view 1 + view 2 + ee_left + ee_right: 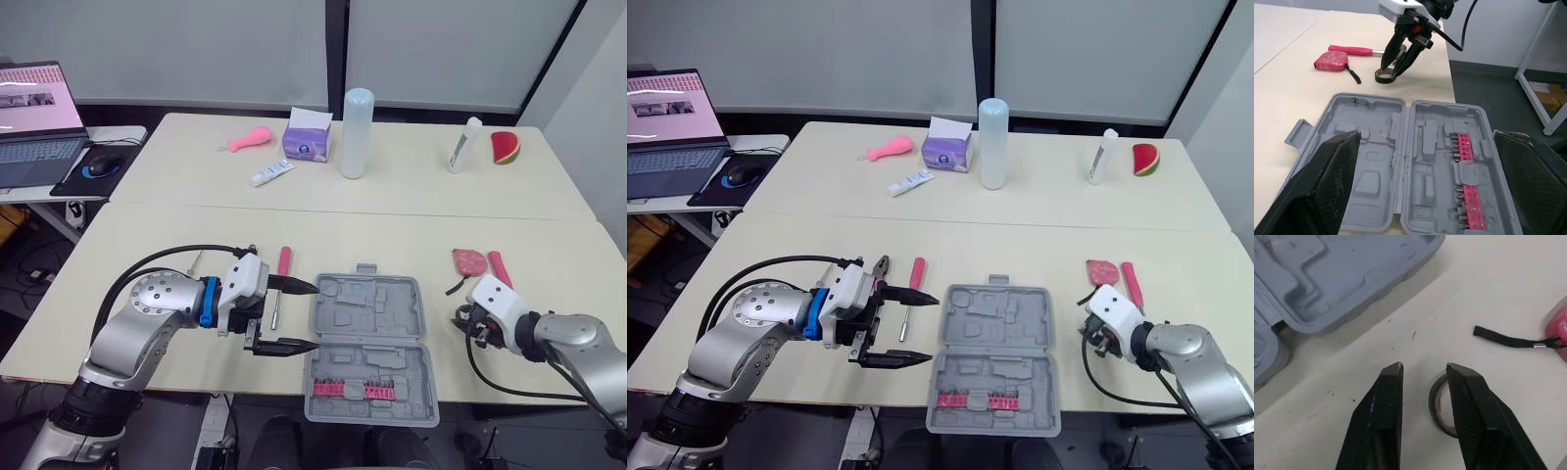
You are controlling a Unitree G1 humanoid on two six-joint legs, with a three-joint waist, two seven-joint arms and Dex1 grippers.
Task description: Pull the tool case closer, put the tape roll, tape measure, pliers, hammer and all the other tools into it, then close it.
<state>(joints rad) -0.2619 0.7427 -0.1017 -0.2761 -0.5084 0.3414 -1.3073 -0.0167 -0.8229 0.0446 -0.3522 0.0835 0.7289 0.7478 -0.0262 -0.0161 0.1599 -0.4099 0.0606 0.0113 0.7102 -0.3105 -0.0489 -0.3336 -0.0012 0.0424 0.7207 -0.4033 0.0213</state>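
The grey tool case (370,308) lies open at the near table edge, with a pink bit strip (353,391) in its near half. My left gripper (315,318) is open just left of the case, its fingers pointing at the case's left side. My right gripper (1425,369) is open and points down at the dark tape roll (1439,406) right of the case; one finger (1474,416) lies over the ring. A pink tape measure (469,261) and pink-handled hammer (500,269) lie beyond it. A pink-handled screwdriver (283,262) and pliers (884,264) lie behind the left gripper.
The far table holds a pink object (250,140), a purple tissue box (308,137), a white tube (271,173), a tall pale bottle (357,133), a white bottle (464,145) and a watermelon-slice toy (506,147). A laptop (37,122) sits on a side desk at far left.
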